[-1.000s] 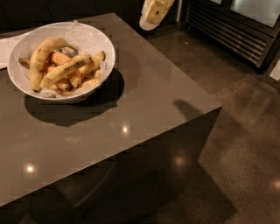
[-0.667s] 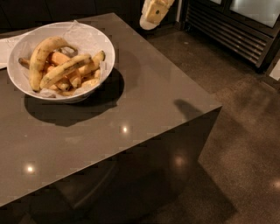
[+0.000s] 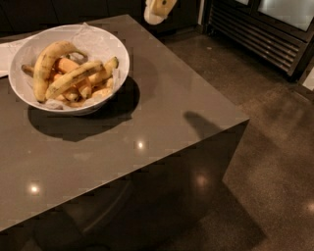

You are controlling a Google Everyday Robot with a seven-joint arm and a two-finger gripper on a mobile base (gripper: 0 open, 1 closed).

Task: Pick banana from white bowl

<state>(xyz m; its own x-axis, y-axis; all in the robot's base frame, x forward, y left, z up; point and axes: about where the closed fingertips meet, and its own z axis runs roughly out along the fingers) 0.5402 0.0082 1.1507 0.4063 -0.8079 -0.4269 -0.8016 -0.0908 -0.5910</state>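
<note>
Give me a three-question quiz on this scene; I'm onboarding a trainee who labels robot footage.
1. True or false: the banana lies inside the white bowl.
2. Where is the gripper? A) inside the bowl B) at the top edge of the view, apart from the bowl C) touching the banana
3. Fill in: the bowl is lined with crinkled white ____.
Key: 1 true; 2 B; 3 paper.
</note>
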